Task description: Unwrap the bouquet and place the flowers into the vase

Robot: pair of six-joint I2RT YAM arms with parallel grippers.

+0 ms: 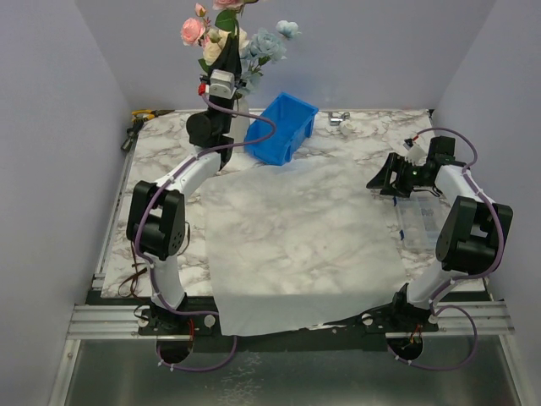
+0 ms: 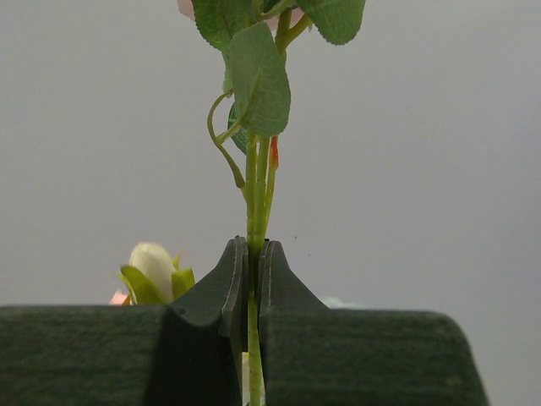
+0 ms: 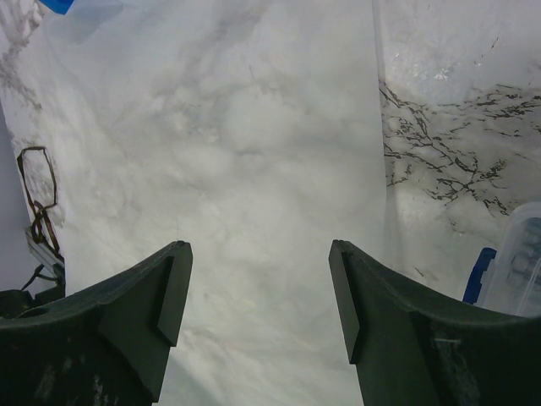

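**Green stem (image 2: pixel 256 194) pinched, the vase next**

Pink, cream and pale blue flowers (image 1: pixel 241 38) already stand in the vase just left of the blue bin (image 1: pixel 283 128), with one more pink stem held above. The left gripper (image 2: pixel 252 262) is clamped hard on that thin stem, jaws almost meeting. Broad green leaves (image 2: pixel 258 80) fan out above the grip, and a cream bud (image 2: pixel 154 262) stands in the vase off to one side.

The step in hand looks like lowering one more pink-flowered stem into the vase (image 1: pixel 242 123). Only a sliver of off-white shows at the bin's left side, behind the arm. To do it well, the stem end should line up over the narrow neck first. Then go straight down, slowly, and let go only once the stem is well inside. The stem is top-heavy, so a tilt could catch the rim.

The wrapping paper (image 1: pixel 296 245) lies flat on the near side of the bin, already off. The right gripper (image 3: pixel 258 279) hovers empty, well right of the bin, jaws wide apart over the paper's edge.
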